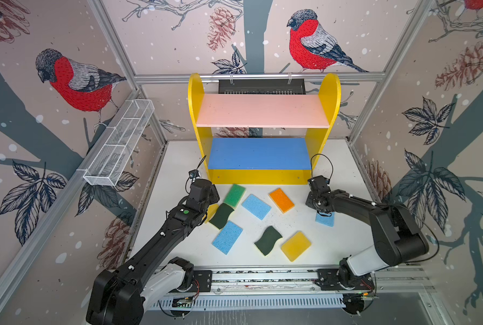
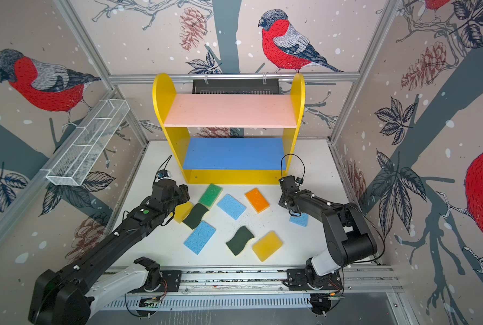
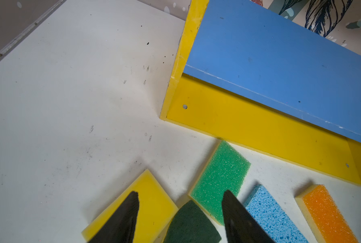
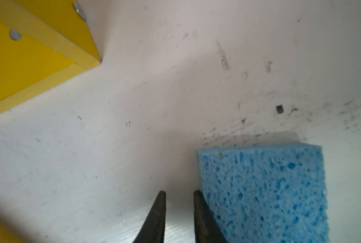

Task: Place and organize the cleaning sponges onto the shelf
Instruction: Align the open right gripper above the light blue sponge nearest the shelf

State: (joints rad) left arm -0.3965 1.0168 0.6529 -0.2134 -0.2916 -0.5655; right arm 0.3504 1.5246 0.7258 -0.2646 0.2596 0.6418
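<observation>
Small yellow shelf [image 1: 329, 112] at the back of the white table [image 1: 341, 247]: round-topped side panels, pink upper board [image 1: 263, 111], blue middle board [image 1: 258, 153], yellow base [image 1: 257, 177].

Nine foam sponges, all flat on the table in front of the base. Nearest it:
- green sponge [image 1: 234, 195], coarse-pored on a pale yellow backing, just short of the base front
- light blue sponge [image 1: 256, 206] beside that
- orange sponge [image 1: 281, 200], likewise yellow-backed

Under the left wrist: wavy dark green scourer [image 1: 221, 216], lying over the edge of a yellow sponge [image 2: 182, 211] and meeting the green one's corner.

Nearer the front rail: second light blue sponge [image 1: 227, 237], second wavy scourer [image 1: 268, 240] and second yellow sponge [image 1: 295, 245], the last two almost touching.

Off to the right, apart from the rest: third light blue sponge [image 1: 325, 219], partly hidden under the right wrist in both top views.

Jaws of the left gripper [image 3: 180, 194] well apart, nothing between them. One fingertip over the yellow sponge, the other over the green sponge's edge, the scourer below the gap. No contact, well above the sponges.

Jaws of the right gripper [image 4: 179, 192] a narrow gap apart, empty. One finger right beside the third light blue sponge's edge, the base corner well apart.

Open table on either side of the shelf and along the right edge.

White wire basket [image 1: 119, 146] up on the left wall's rail, well apart from both arms.
</observation>
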